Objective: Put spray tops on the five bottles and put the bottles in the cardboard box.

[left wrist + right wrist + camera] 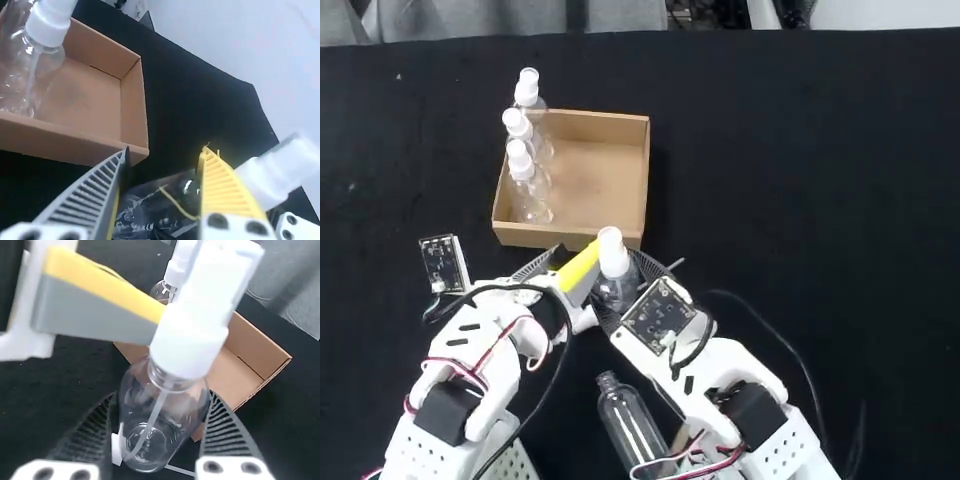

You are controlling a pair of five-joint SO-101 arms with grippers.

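The right gripper (161, 400) is clamped on the body of a clear bottle (165, 425) and holds it upright just in front of the box (640, 180). That grip looks meant to steady the bottle while its top (200, 325) is worked on. The white top sits on the neck with its tube hanging down inside, and it looks seated, though I cannot tell if it is tight.

The left gripper (164, 152) has its jaws about half open and holds nothing. Its yellow finger lies against the side of the top, so the top is beside that finger rather than between the two. To twist or press the top, this gripper would have to shift until it straddles it.

Three capped bottles (530, 185) stand in a row along one wall of the box, leaving the rest of its floor free for more. Whether the farthest one is inside the corner or just outside, I cannot tell. A bare bottle (630, 420) lies on the table (820, 150) between the arms, with no top yet
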